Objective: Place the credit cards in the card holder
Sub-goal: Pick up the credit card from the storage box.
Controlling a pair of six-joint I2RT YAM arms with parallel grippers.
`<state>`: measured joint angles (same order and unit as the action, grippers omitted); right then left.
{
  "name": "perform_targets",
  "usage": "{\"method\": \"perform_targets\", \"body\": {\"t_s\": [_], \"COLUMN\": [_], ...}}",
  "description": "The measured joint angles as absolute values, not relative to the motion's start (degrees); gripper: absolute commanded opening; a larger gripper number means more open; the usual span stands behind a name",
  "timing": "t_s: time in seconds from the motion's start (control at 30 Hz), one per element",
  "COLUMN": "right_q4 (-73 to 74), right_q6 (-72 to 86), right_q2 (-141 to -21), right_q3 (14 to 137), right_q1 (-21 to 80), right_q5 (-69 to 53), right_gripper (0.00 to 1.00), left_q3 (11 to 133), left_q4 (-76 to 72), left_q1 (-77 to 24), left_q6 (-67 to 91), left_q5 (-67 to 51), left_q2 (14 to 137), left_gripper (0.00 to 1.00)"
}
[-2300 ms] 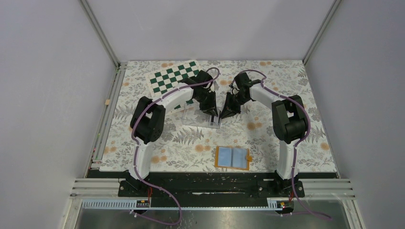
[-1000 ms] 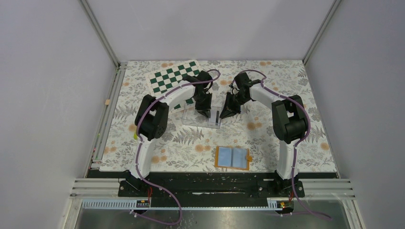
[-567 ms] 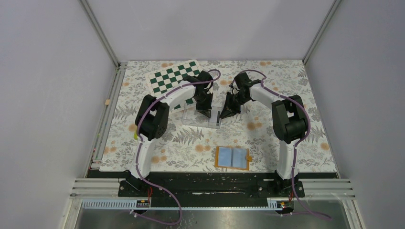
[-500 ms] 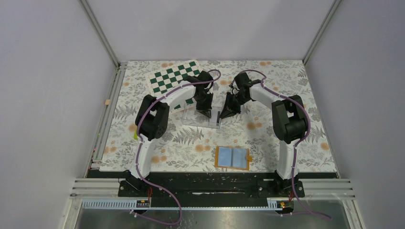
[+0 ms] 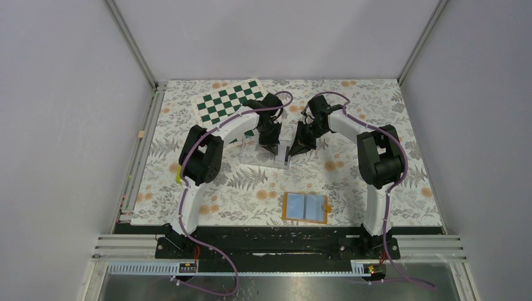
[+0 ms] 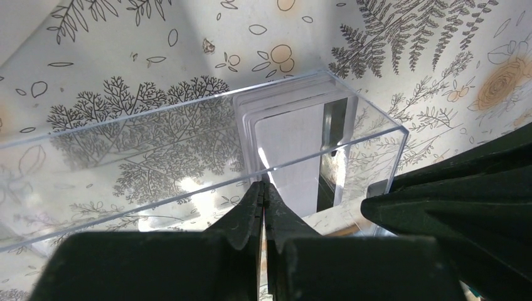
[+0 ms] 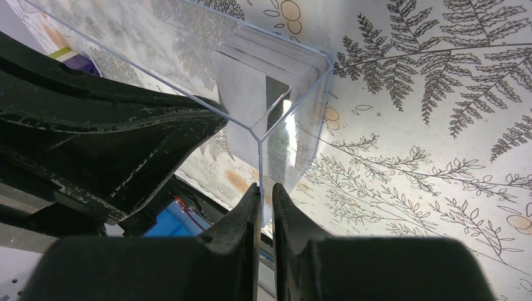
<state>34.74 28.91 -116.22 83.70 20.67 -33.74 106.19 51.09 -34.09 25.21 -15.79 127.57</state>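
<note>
My left end effector has its two black fingers pressed together. The tips sit at the top rim of the long wall of the clear rectangular plastic box, right by the stack of white plastic credit cards. I cannot tell whether a card edge is pinched between the tips. The credit cards lie flat inside the box, by its end wall. My right end effector is clamped on the box at that same end, close to the corner, with the thin clear wall between its fingers. The box rests around the middle of the floral-patterned tabletop. The small flat orange folding card holder lies open with its light blue inside facing up, near the front edge and well apart from the box. A green-and-white chessboard lies at the far left.
</note>
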Motion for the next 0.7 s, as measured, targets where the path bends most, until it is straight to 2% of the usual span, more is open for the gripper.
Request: {"method": "perform_targets", "body": {"t_s": [0.23,0.4,0.7], "right_q4": [34.8,34.8,35.0], "right_q6": [28.9,28.9,28.9], "right_q2": [-116.2,-116.2,-116.2], "right_q3": [83.7,83.7,83.7], "right_q1": [20.7,20.7,20.6], "right_q5": [-33.7,-33.7,-33.7], "right_gripper": [0.04,0.04,0.04], "left_q3": [108.7,109.5,109.4], "left_q4": [53.6,54.3,53.6], "left_q1": [-35.2,-35.8,-35.5], "left_q6": [24.0,23.5,24.2], "left_q5": [-13.2,-11.9,-13.4], "left_q2": [127.6,127.6,127.5], "left_gripper": [0.00,0.07,0.06]}}
